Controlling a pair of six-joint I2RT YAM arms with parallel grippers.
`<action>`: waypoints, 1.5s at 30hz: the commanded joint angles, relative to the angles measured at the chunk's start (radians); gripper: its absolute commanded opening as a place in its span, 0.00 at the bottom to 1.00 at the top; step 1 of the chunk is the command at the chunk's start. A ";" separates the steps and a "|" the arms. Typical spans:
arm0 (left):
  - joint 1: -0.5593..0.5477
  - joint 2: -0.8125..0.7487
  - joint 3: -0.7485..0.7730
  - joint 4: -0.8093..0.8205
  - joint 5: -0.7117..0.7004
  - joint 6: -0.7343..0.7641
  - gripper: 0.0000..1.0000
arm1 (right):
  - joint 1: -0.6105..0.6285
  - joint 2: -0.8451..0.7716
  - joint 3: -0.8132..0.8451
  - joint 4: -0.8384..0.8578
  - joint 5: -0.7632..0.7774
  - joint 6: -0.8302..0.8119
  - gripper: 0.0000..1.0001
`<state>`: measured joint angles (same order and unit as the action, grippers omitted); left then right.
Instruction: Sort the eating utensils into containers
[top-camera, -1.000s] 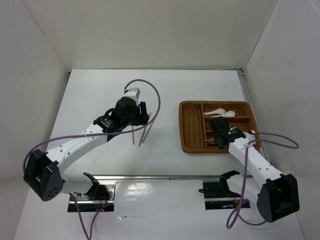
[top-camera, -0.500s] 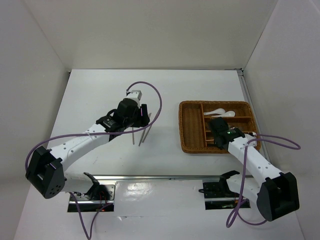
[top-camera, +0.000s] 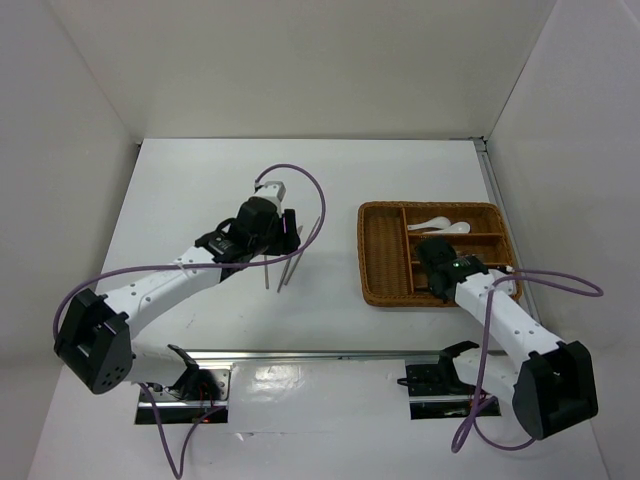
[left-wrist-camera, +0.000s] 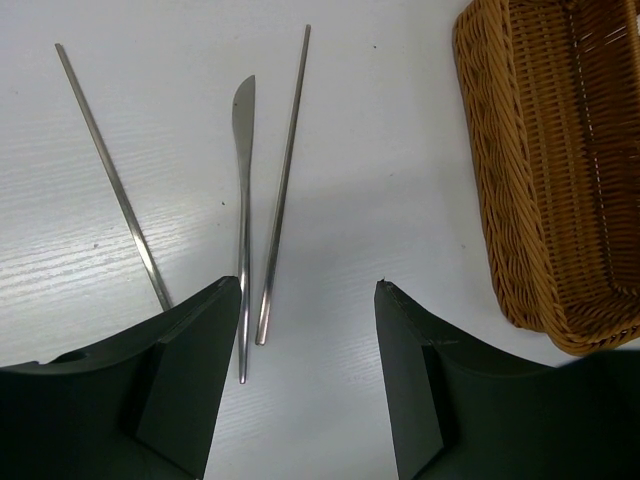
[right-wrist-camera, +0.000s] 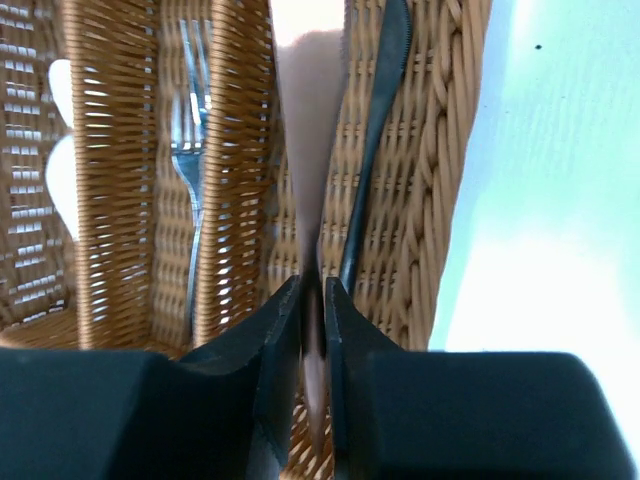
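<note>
The left wrist view shows the left tool (left-wrist-camera: 308, 285) spread wide with nothing between its dark fingers (left-wrist-camera: 190, 370), hanging over the white surface (left-wrist-camera: 400, 120). Three slim pieces lie flat on that surface above the fingertips. A knife-like metal piece (left-wrist-camera: 241, 200) runs up the frame from just beside the lower-left finger, its flattened pointed end toward the top. A metal chopstick (left-wrist-camera: 285, 180) lies just right of it, nearly parallel; whether the two touch cannot be told. A second metal chopstick (left-wrist-camera: 110, 180) slants across the upper left of the frame, apart from the other two, its lower end at the edge of the lower-left finger. A corner of the wicker tray (left-wrist-camera: 500, 180) fills the upper right, clear of all three pieces.

In the top view the tray sits right of centre, with the right tool (top-camera: 432, 262) over its short compartments. The right wrist view shows that tool pinched shut on a pale flat piece (right-wrist-camera: 310, 150), blurred, which rises from between the fingers to the top of the frame. Just right of it a dark slim piece (right-wrist-camera: 378, 150) lies along the weave near the tray's outer wall; which compartment holds it cannot be told. Left of a wicker divider a fork (right-wrist-camera: 190, 170) lies in its own compartment, tines toward the top. At the left edge, one compartment further over, white spoons (right-wrist-camera: 60, 150) show.
</note>
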<state>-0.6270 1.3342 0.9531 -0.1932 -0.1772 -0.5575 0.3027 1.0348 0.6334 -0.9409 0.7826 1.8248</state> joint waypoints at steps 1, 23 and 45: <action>0.004 0.011 -0.001 0.038 0.012 -0.015 0.70 | -0.005 0.022 -0.009 -0.012 0.052 0.019 0.22; 0.013 0.125 -0.020 0.073 0.027 0.033 0.72 | -0.005 -0.179 0.137 0.490 -0.229 -0.962 0.82; 0.081 0.316 -0.041 0.118 0.048 0.033 0.59 | -0.005 -0.094 0.075 0.737 -0.572 -1.211 0.84</action>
<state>-0.5465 1.6192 0.8856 -0.1005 -0.1123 -0.5453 0.3027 0.9421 0.7101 -0.2783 0.2287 0.6476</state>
